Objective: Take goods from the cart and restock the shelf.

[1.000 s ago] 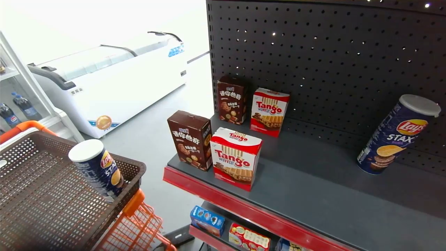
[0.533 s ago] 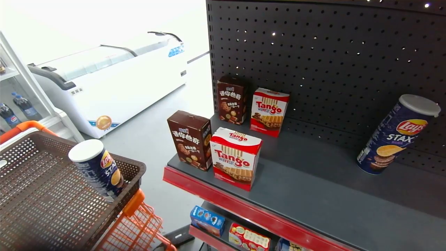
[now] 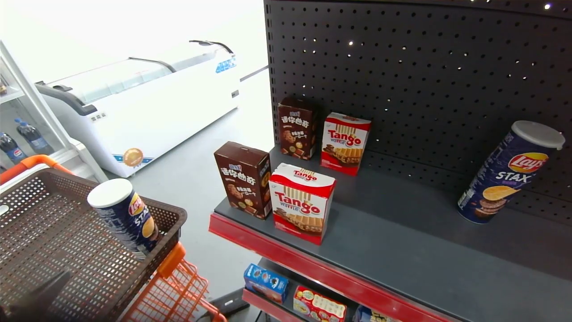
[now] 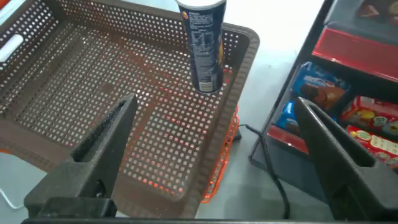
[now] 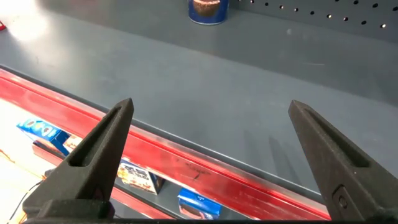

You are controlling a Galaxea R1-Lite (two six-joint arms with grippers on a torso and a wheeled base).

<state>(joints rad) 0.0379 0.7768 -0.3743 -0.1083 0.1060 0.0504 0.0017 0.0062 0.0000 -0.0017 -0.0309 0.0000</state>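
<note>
A dark blue chips can [image 3: 123, 216] with a white lid stands upright in the far right corner of the brown cart basket [image 3: 53, 250]. In the left wrist view my left gripper [image 4: 214, 104] hangs open above the basket [image 4: 93, 81], a little short of that can [image 4: 204, 43], with nothing between its fingers. One of its fingers [image 3: 40, 290] shows at the head view's lower left. A second chips can [image 3: 507, 174] stands in front of the pegboard at the back right of the grey shelf [image 3: 402, 250]. My right gripper [image 5: 211, 107] is open and holds nothing above the shelf's [image 5: 205, 68] front, with that can's base [image 5: 208, 9] beyond it.
Two brown biscuit boxes [image 3: 243, 179] and two red-and-white wafer boxes [image 3: 301, 203] stand on the shelf's left part. The red shelf lip [image 3: 313, 268] runs along the front, with snack packs [image 3: 266, 281] on the shelf below. The orange cart frame [image 3: 178, 286] sits under the basket. A white chest freezer [image 3: 134, 107] stands behind.
A finger of my left gripper has come into the head view at the lower left, over the basket. The cans and boxes have not moved.
</note>
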